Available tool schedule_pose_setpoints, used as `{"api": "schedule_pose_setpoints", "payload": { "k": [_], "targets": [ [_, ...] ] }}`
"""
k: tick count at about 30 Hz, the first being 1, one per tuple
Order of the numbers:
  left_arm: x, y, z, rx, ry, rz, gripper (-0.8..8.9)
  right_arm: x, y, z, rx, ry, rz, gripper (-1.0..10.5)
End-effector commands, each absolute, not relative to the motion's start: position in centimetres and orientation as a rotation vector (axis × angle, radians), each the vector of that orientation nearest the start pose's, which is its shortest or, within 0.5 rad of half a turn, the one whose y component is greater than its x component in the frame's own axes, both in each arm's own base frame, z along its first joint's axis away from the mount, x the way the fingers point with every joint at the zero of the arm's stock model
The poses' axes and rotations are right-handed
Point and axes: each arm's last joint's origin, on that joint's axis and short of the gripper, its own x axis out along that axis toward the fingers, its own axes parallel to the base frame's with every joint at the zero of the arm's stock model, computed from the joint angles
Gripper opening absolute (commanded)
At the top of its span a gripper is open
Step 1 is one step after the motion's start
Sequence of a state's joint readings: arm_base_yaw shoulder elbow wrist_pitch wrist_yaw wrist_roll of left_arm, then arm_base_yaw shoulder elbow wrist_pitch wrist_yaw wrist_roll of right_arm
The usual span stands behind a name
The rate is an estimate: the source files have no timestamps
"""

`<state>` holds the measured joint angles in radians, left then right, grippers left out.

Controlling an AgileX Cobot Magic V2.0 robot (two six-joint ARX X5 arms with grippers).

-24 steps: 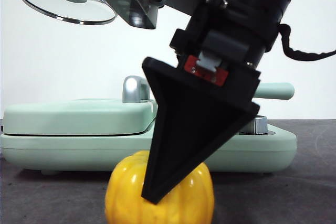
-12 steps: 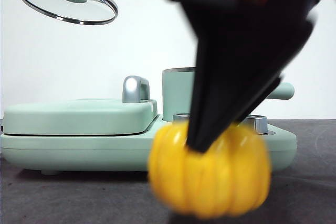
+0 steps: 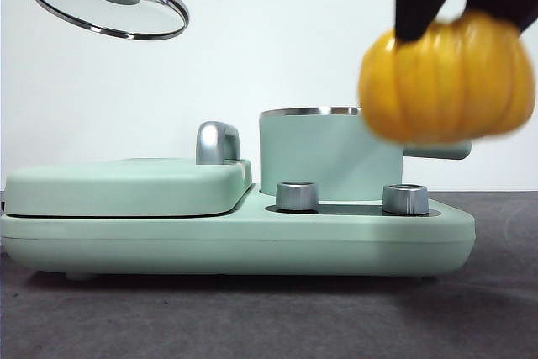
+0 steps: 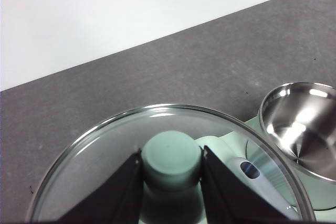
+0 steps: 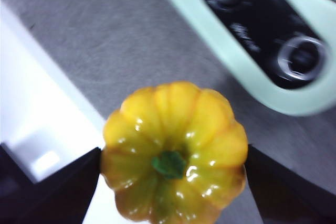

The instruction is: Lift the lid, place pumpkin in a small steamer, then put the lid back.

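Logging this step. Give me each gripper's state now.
Left gripper: shut on the lid, held aloft.
Right gripper: shut on the pumpkin, held in the air.

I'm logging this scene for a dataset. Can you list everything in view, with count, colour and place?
Clear glass lid with mint knob: one, held high in the air.
Glossy yellow-orange pumpkin: one, held aloft.
Mint-green steamer pot: one, open, on the appliance.
Mint-green appliance base: one, on the table.
Silver knobs: two, on the base.
Flat mint cover: one, chrome handle.
Dark grey table: one.
Left hand: shut on the lid's knob.
Right hand: shut on the pumpkin.
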<state>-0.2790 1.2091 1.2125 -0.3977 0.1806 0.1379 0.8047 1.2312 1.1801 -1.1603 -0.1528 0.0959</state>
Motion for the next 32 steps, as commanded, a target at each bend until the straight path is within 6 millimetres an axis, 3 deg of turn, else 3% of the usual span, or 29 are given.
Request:
{"api": "schedule_pose_setpoints", "payload": {
  "k": [1, 8, 17, 23, 32],
  "targets": [
    [24.9, -7.7, 38.5, 0.158, 0.307, -0.484, 0.15, 15.4, 15.8, 32.8, -0.283, 1.214, 0.736, 3.8],
    [24.9, -7.7, 38.5, 0.157, 0.307, -0.484, 0.15, 19.0, 15.8, 36.3, -0.277, 1.132, 0.669, 3.8],
    [24.9, -7.7, 38.5, 0.157, 0.307, -0.484, 0.15, 24.7, 17.2, 38.0, -0.317, 1.07, 0.612, 3.8],
    [24.9, -7.7, 38.5, 0.157, 0.307, -0.484, 0.15, 28.7, 18.5, 37.5, -0.338, 1.035, 0.593, 3.8],
    [24.9, -7.7, 38.5, 0.157, 0.307, -0.484, 0.15, 32.9, 20.2, 33.8, -0.357, 1.062, 0.583, 3.8]
  ]
}}
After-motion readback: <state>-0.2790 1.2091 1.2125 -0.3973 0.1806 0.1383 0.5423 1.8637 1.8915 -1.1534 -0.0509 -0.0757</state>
